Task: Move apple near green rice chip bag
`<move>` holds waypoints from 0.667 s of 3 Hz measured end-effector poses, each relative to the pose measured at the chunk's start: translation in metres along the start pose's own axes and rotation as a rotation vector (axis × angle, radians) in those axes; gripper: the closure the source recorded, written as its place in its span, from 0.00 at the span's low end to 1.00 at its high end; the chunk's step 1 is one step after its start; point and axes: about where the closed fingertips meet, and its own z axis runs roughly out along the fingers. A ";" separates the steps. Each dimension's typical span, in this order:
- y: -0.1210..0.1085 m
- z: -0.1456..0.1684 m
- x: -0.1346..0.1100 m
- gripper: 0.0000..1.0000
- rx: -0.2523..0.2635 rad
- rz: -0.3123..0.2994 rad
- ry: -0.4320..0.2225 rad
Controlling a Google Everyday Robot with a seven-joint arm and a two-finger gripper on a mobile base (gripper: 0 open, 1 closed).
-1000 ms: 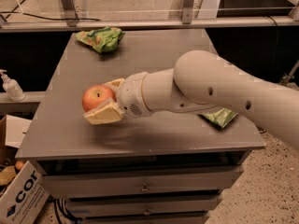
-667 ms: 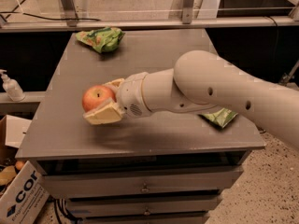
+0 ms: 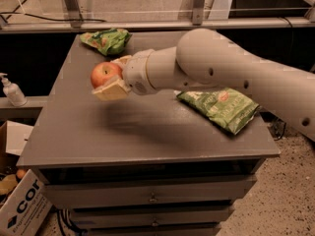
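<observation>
Gripper over grey table, fingers clasping apple, clear of surface, near green rice chip bag

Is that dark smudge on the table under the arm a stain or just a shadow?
Camera view: just a soft shadow, cast on the table by the arm overhead; the gripper holds the apple raised above the tabletop.

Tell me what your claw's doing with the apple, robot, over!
Roger: claw shut on apple, hanging above the table. Just beyond it, green rice chip bag at far edge. Nothing between them.
</observation>
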 end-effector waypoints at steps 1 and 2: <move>-0.064 0.024 -0.001 1.00 0.063 -0.009 0.054; -0.117 0.057 0.007 1.00 0.097 0.024 0.109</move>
